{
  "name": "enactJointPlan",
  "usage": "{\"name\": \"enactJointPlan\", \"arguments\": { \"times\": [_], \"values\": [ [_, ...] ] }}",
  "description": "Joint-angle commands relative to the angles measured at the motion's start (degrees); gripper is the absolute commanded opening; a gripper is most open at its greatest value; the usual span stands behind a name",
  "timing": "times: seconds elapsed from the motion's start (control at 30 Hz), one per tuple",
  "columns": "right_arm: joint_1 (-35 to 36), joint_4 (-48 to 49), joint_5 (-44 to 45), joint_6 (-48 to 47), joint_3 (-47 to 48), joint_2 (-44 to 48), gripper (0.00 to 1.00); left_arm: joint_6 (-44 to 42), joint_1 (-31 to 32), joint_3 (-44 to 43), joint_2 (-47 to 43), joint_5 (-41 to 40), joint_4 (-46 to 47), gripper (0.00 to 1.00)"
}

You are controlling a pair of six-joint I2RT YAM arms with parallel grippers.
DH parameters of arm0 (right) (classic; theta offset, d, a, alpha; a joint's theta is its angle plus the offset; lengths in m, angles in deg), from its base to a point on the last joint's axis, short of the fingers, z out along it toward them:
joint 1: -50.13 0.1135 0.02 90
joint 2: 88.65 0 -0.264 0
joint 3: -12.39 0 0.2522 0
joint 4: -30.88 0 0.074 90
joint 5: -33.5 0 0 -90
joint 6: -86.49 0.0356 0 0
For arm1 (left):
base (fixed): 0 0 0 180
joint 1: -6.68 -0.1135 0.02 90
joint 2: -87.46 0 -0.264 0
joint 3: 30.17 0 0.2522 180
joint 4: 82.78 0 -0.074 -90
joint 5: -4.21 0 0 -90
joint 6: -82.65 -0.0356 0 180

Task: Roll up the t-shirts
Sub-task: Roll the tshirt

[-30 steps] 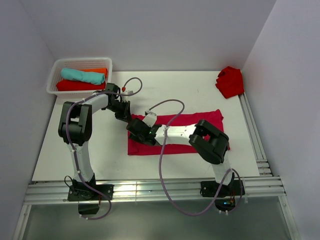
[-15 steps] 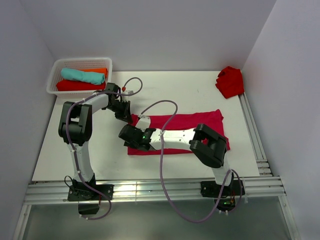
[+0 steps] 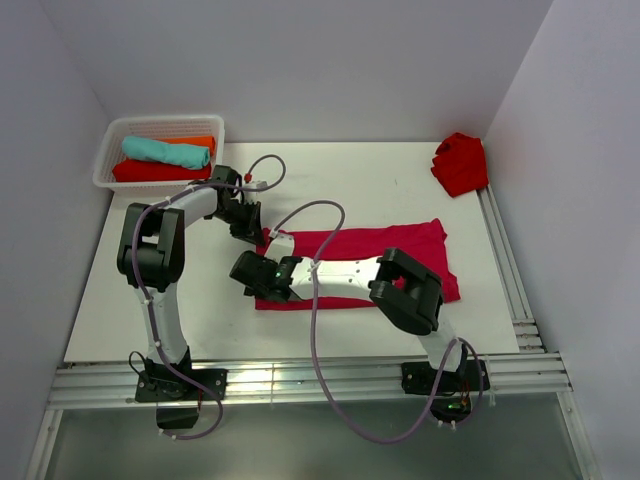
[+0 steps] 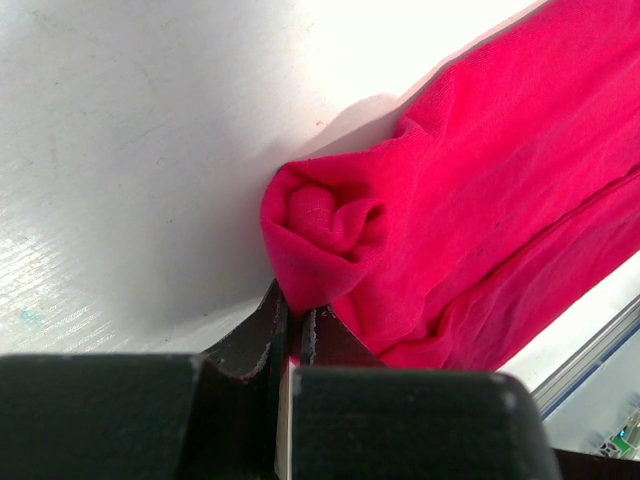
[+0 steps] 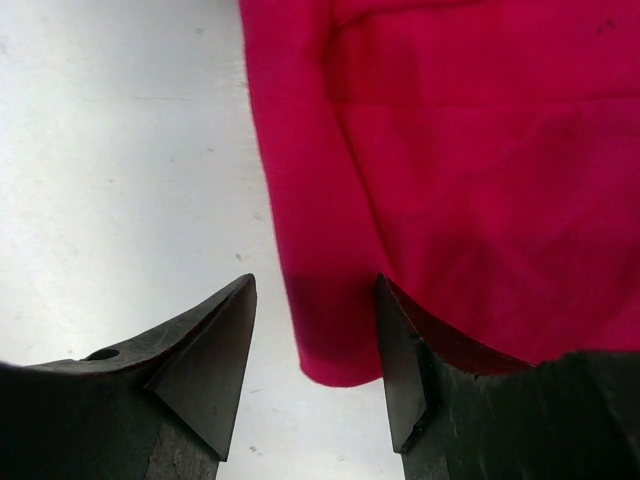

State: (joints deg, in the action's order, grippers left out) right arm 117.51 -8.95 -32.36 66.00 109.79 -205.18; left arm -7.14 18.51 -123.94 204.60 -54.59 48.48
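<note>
Top view: the crimson t-shirt [image 3: 390,245] lies flat on the bench [image 3: 200,300], with both pairs of jaws at one short end. Left wrist: the left jaws are clamped on its bunched corner. Right wrist: the right jaws stand apart, with the shirt's other corner between them.

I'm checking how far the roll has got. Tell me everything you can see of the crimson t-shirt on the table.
The crimson t-shirt is plain soft cloth, folded into a long flat band across the white table. At its left end the far corner is curled up, pinched in the shut left gripper; the open right gripper straddles the near corner. The rest lies unrolled.
</note>
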Motion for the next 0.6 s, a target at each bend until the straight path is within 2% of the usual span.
{"name": "enactJointPlan", "arguments": {
  "times": [0.0, 0.13, 0.23, 0.27, 0.3, 0.4, 0.53, 0.57],
  "values": [
    [0.39, -1.71, 0.03, 0.01, 2.41, -1.42, 0.58, -1.53, 0.29, -0.59, 1.60, -5.36, 0.62, 0.00],
    [0.48, -0.22, -1.37, -0.17, 2.06, -1.86, 0.56, -1.44, 0.47, -0.59, 1.69, -5.54, 0.70, 0.00],
    [0.57, 0.84, -2.43, -0.26, 1.71, -2.21, 0.51, -1.35, 0.64, -0.59, 1.77, -5.80, 0.88, 0.00],
    [0.65, 1.01, -2.69, -0.26, 1.53, -2.30, 0.47, -1.18, 0.64, -0.59, 1.77, -5.80, 0.88, 0.00],
    [0.57, 1.71, -2.78, 0.00, 1.27, -2.12, 0.35, -1.09, 0.73, -0.59, 1.69, -5.97, 0.88, 0.00],
    [0.48, 5.74, -4.27, 0.62, -1.45, -0.81, 0.21, -0.91, 0.82, -0.59, 1.51, -6.24, 0.88, 0.00],
    [-0.31, 13.13, -7.69, 1.93, -8.81, 1.39, 0.15, -0.82, 1.08, -0.85, 1.07, -6.68, 0.62, 0.00],
    [-0.40, 17.49, -8.31, 2.81, -10.49, 2.70, 0.13, -0.82, 1.08, -1.20, 0.90, -6.68, 0.53, 0.00]
  ]
}}
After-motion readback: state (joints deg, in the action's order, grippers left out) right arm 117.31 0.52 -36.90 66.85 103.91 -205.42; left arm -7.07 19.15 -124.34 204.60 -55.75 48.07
